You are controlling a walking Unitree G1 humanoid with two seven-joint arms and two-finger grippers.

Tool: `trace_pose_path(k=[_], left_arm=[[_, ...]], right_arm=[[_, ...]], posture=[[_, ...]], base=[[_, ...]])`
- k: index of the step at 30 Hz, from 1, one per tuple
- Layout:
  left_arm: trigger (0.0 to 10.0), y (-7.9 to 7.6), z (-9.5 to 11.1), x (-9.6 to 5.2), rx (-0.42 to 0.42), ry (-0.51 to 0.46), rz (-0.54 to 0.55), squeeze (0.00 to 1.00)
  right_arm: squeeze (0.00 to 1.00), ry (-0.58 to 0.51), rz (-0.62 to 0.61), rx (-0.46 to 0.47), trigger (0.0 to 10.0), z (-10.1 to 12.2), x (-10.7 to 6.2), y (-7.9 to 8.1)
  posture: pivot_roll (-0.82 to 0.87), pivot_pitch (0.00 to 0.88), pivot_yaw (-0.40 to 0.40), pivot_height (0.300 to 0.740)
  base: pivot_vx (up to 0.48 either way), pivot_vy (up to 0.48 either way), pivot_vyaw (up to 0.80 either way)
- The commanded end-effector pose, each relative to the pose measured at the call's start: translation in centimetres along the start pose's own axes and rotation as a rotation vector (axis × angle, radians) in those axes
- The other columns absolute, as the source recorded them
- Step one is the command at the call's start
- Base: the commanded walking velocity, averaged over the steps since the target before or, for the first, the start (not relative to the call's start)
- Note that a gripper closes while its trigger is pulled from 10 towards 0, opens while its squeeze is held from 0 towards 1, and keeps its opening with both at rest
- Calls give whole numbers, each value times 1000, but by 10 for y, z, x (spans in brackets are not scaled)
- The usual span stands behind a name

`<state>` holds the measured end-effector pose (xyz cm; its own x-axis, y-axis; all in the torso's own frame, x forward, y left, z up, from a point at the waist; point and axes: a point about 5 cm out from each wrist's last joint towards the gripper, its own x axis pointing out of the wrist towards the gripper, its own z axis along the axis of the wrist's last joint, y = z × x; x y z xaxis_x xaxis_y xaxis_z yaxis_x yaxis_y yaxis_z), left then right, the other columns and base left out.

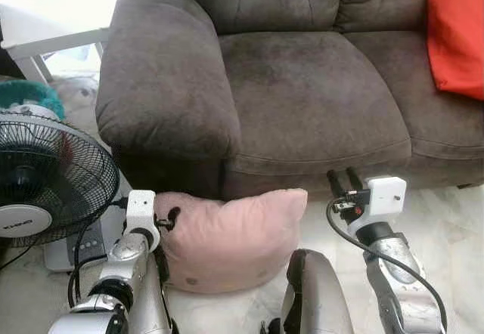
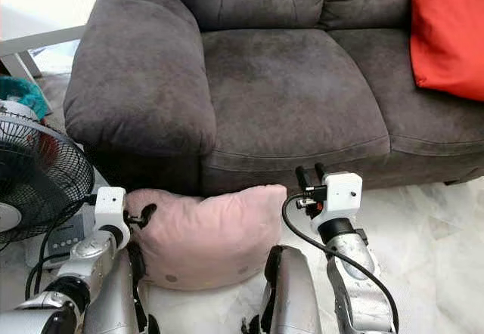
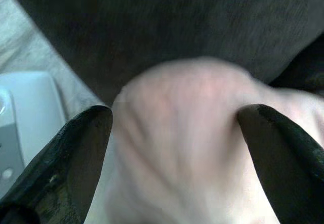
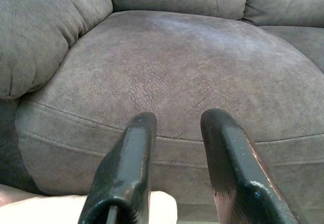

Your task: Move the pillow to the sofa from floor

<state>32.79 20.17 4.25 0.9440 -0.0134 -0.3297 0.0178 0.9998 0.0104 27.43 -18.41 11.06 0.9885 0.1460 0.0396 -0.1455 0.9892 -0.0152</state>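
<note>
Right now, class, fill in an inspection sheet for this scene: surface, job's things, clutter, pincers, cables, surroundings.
Surface: pale marble floor.
Job's things: pink pillow on the floor against the front of the grey sofa.
Clutter: red cushion on the sofa seat.
Pincers: left pincer straddling a pillow corner, fingers apart; right pincer open by the pillow's other corner, empty.
Cables: black cable looping from the right wrist.
Surroundings: black fan, white table.
</note>
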Motion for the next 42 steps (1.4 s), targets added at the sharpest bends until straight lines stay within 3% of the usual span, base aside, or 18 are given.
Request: trace_pose_path(k=[1,23,24,25,26,27,42], left_arm=[[10000,1,-7,-1,-15,37,-4,0],[9843,14,-15,-3,-50,122,76,0],[3804,13,-15,-3,-52,121,80,0],[706,12,-14,-2,-52,118,83,0],[706,12,-14,-2,-52,118,83,0],[0,11,-14,-2,-53,115,83,0],[0,7,-14,-2,-61,102,87,0]], right_arm=[[0,-3,-11,-9,10000,4,-5,-7],[0,11,21,-76,10000,20,-10,-25],[0,12,22,-79,10000,21,-10,-26],[0,12,23,-81,10000,22,-10,-27],[0,12,23,-81,10000,22,-10,-27],[0,14,26,-84,10000,22,-10,-27],[0,15,38,-89,10000,26,-6,-27]], posture=[[77,163,-149,446],[-1,194,-223,446],[-3,195,-226,446],[-5,196,-230,446],[-5,196,-230,446],[-6,196,-234,446],[-6,192,-241,446]], base=[[0,0,0],[0,0,0],[0,0,0],[0,0,0],[0,0,0],[0,0,0],[0,0,0]])
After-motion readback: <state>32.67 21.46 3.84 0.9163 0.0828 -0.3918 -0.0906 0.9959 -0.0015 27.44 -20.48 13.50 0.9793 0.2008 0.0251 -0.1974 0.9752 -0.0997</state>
